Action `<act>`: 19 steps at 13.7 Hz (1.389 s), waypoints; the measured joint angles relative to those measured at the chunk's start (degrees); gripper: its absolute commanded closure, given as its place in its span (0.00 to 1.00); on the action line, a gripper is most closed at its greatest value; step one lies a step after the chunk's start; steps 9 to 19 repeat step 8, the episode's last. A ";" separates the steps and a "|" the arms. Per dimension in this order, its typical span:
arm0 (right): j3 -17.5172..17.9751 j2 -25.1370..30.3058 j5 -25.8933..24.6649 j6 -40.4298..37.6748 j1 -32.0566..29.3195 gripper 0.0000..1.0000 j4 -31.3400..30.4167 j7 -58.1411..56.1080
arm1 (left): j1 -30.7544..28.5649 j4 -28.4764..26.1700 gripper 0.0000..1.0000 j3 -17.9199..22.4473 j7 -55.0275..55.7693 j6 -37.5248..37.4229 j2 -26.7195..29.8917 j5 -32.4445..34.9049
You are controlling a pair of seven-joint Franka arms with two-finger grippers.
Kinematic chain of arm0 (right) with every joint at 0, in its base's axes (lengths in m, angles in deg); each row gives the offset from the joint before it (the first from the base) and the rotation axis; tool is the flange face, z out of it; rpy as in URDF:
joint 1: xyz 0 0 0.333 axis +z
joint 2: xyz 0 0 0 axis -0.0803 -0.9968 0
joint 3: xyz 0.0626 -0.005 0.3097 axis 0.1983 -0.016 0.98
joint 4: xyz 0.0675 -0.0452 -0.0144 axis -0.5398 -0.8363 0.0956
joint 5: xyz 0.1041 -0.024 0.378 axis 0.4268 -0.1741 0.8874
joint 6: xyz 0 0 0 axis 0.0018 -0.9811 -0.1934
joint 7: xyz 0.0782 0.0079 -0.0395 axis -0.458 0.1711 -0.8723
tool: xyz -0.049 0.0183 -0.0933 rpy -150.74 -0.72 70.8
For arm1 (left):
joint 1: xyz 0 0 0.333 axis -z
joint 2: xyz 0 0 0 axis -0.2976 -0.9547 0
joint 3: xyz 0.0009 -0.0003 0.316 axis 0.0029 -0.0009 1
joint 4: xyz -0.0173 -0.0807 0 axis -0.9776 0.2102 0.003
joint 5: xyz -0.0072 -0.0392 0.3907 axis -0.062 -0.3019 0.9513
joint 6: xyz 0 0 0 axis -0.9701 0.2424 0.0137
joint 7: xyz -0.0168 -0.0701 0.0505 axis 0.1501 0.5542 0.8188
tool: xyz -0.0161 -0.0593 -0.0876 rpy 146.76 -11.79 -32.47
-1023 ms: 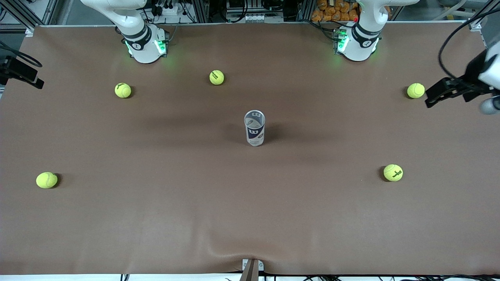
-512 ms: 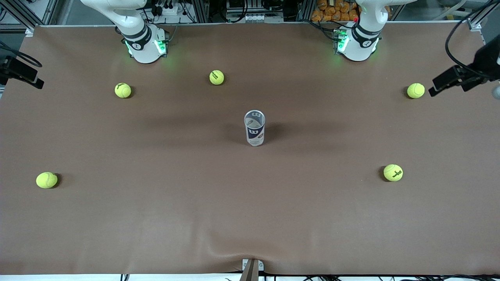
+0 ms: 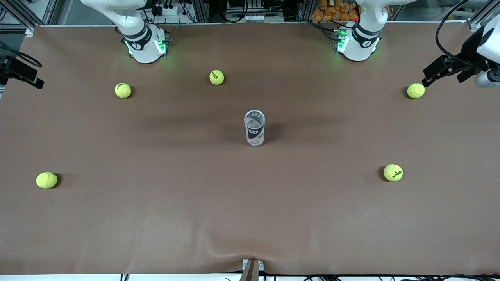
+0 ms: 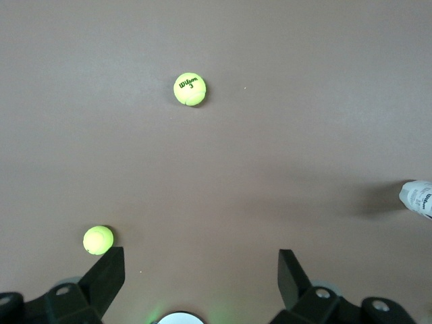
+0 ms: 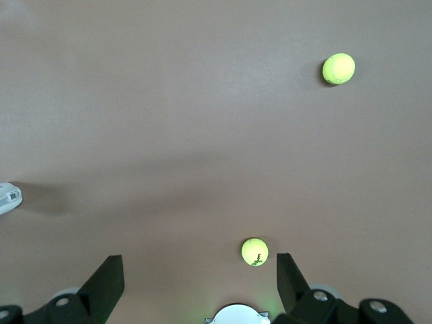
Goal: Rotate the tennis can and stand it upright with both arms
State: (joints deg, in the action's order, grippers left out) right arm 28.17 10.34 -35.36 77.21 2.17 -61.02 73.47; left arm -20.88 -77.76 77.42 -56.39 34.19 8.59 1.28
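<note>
Tennis can (image 3: 254, 128) upright mid-table — both grippers' fingers (image 4: 104, 273) spread, empty.

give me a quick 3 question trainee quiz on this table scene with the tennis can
1. True or false: the tennis can stands upright on the table.
2. How many tennis balls lie on the table in the front view?
3. Which fits the left claw?
A. shut on the can
B. open, holding nothing
C. shut on a ball

Key
1. True. It stands mid-table with its open end up.
2. Five, all apart from the can, for example one nearer the front camera toward the left arm's end.
3. B. Its fingers stand wide apart over bare table; the right claw is open too.
</note>
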 measured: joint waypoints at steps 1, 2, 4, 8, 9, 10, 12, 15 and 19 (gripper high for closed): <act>0.00 0.00 0.00 0.00 0.00 0.00 0.00 0.00 | -0.03 0.16 0.00 0.03 -0.14 0.04 0.01 0.00; 0.00 0.00 0.00 0.00 0.00 0.00 0.00 0.00 | -0.05 0.56 0.00 0.04 -0.14 0.04 0.02 0.00; 0.00 0.00 0.00 0.00 0.00 0.00 0.00 0.00 | -0.10 1.41 0.00 0.06 -0.14 -0.16 0.02 0.00; 0.00 0.00 0.00 0.00 0.00 0.00 0.00 0.00 | -0.36 1.86 0.00 0.62 -0.14 -0.84 0.02 0.00; 0.00 0.00 0.00 0.00 0.00 0.00 0.00 0.00 | -0.36 1.86 0.00 0.62 -0.14 -0.84 0.02 0.00; 0.00 0.00 0.00 0.00 0.00 0.00 0.00 0.00 | -0.36 1.86 0.00 0.62 -0.14 -0.84 0.02 0.00; 0.00 0.00 0.00 0.00 0.00 0.00 0.00 0.00 | -0.36 1.86 0.00 0.62 -0.14 -0.84 0.02 0.00; 0.00 0.00 0.00 0.00 0.00 0.00 0.00 0.00 | -0.36 1.86 0.00 0.62 -0.14 -0.84 0.02 0.00; 0.00 0.00 0.00 0.00 0.00 0.00 0.00 0.00 | -0.36 1.86 0.00 0.62 -0.14 -0.84 0.02 0.00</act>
